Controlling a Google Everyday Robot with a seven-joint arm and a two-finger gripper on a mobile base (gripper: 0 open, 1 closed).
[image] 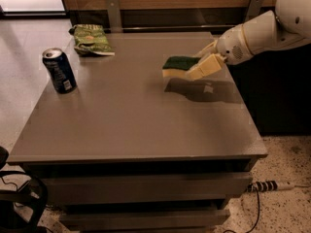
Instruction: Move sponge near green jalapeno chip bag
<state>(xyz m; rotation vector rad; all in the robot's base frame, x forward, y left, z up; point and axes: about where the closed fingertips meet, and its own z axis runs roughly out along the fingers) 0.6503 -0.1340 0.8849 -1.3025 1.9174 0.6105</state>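
The sponge (178, 66), dark green on top with pale yellow foam below, hangs in the air above the right half of the table, held level. My gripper (200, 65) is shut on its right end, with the white arm reaching in from the upper right. The sponge's shadow lies on the table just below it. The green jalapeno chip bag (91, 39) lies flat at the table's far left corner, well to the left of the sponge.
A dark blue soda can (59, 70) stands upright near the table's left edge, in front of the bag. The grey table (136, 125) has drawers below. A wooden wall with metal brackets runs behind it. A power strip and cables lie on the floor.
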